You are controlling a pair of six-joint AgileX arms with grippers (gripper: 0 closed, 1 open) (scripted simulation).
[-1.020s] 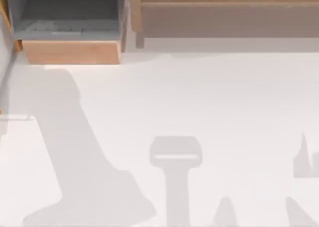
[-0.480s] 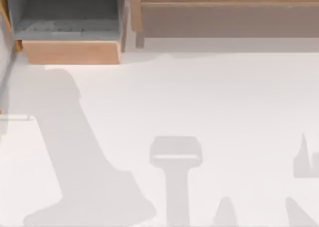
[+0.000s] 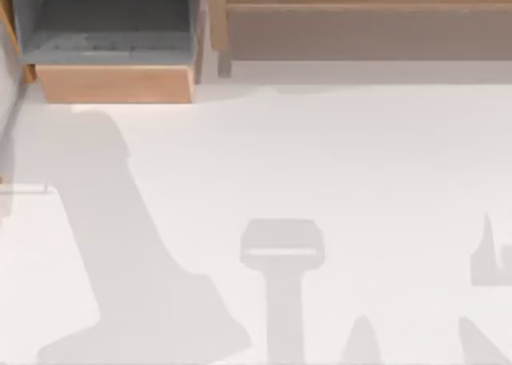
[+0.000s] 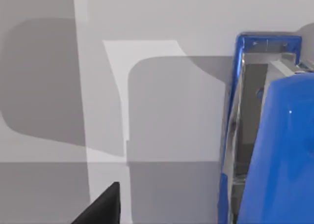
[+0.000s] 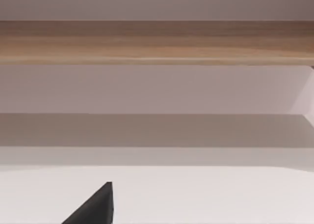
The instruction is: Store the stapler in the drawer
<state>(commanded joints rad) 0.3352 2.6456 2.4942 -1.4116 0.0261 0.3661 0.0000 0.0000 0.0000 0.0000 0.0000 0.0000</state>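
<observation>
At the tabletop's 11 o'clock corner, top view: drawer (image 3: 112,57) standing pulled out, grey walls and floor showing, tan wooden front panel facing 6 o'clock.
Drawer interior: grey floor in view, nothing blue to be made out inside from above.
Toward 12 to 2 o'clock, top view: long wooden shelf unit (image 3: 360,13) running along the back edge, just beside the drawer.
Tabletop (image 3: 336,157): plain white, crossed by grey shadows at 6, 7 and 4 o'clock.
Stapler (image 4: 274,150): bright blue, glossy rounded top, silver metal underside, seen close in the left wrist view, lying over a pale grey surface; place on the tabletop cannot be told from the top view.
Left gripper: one dark fingertip (image 4: 100,209) visible in the left wrist view, well apart from the stapler, not touching it.
Left jaws: spread or pressed together cannot be told.
Right gripper: one dark fingertip (image 5: 93,207) in the right wrist view, above the white tabletop, facing the wooden shelf unit (image 5: 157,42).
Right jaws: state cannot be told.
</observation>
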